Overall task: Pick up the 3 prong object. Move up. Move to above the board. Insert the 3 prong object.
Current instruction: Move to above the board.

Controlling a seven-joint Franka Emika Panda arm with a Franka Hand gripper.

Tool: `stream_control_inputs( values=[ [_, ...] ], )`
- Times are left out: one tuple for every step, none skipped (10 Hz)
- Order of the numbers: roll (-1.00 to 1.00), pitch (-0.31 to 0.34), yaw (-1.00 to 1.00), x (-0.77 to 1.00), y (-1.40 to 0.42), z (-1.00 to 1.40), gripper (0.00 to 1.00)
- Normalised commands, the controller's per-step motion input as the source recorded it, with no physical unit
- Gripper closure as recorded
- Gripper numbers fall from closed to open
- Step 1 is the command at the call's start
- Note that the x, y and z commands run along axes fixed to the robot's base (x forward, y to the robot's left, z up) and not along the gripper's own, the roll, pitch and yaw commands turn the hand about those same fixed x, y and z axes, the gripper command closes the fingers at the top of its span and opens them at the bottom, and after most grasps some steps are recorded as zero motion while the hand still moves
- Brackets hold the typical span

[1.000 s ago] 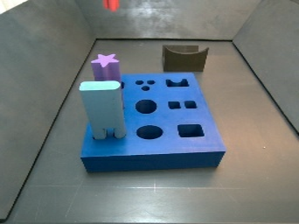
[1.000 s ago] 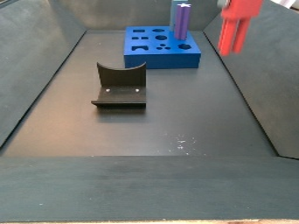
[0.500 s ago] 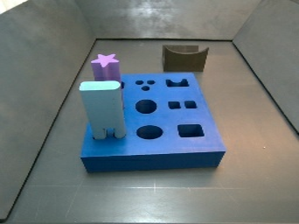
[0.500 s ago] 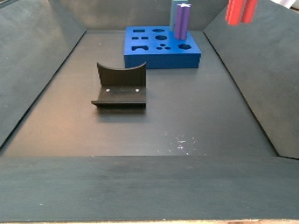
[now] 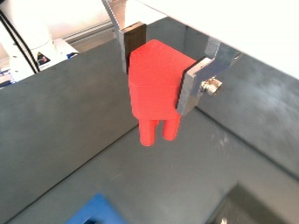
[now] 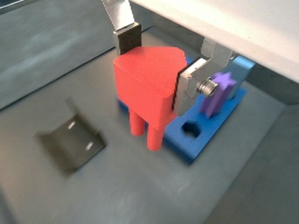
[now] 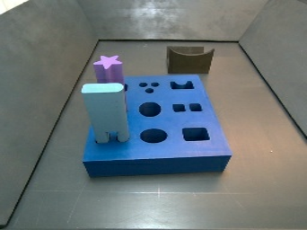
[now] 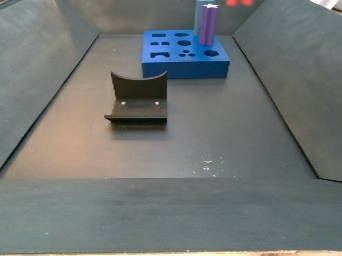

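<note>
In both wrist views my gripper (image 5: 163, 63) (image 6: 162, 63) is shut on the 3 prong object (image 5: 156, 87) (image 6: 146, 87), a bright red peg with prongs hanging down, held high in the air. One finger pad presses each side of its wide top. In a side view only a red sliver of it (image 8: 241, 3) shows at the top edge; the gripper itself is out of both side views. The board (image 7: 168, 135) (image 8: 181, 65) lies flat on the floor, with open holes. It shows below the peg in a wrist view (image 6: 193, 140), and a corner of it shows in another (image 5: 96, 213).
A purple star-topped peg (image 7: 109, 70) (image 8: 210, 25) (image 6: 219, 92) and a tall light-blue block (image 7: 103, 112) stand in the board's left side. The dark fixture (image 7: 189, 59) (image 8: 136, 98) (image 6: 73, 144) stands on the floor beyond the board. Grey walls enclose the floor.
The red 3 prong object has risen in the gripper: it left the top of one side view and is now almost out of the other.
</note>
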Motion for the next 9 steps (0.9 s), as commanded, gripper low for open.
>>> stream_control_inputs(
  values=[
    [-0.09,0.138,-0.23,0.39,-1.0,0.12,1.0],
    [-0.06,0.137,-0.1,0.39,-1.0,0.12,1.0],
    [-0.03,0.13,-0.02,0.4,-1.0,0.13,1.0],
    [-0.01,0.118,-0.01,0.41,-1.0,0.13,1.0],
    [0.0,0.116,0.0,0.42,-1.0,0.13,1.0],
    [0.02,0.123,0.01,0.45,-1.0,0.13,1.0],
    [0.05,0.143,0.01,0.49,-1.0,0.14,1.0],
    [0.08,0.161,0.01,0.43,-0.79,0.1,1.0],
    [0.1,0.175,0.01,0.37,-0.6,0.08,1.0]
  ],
)
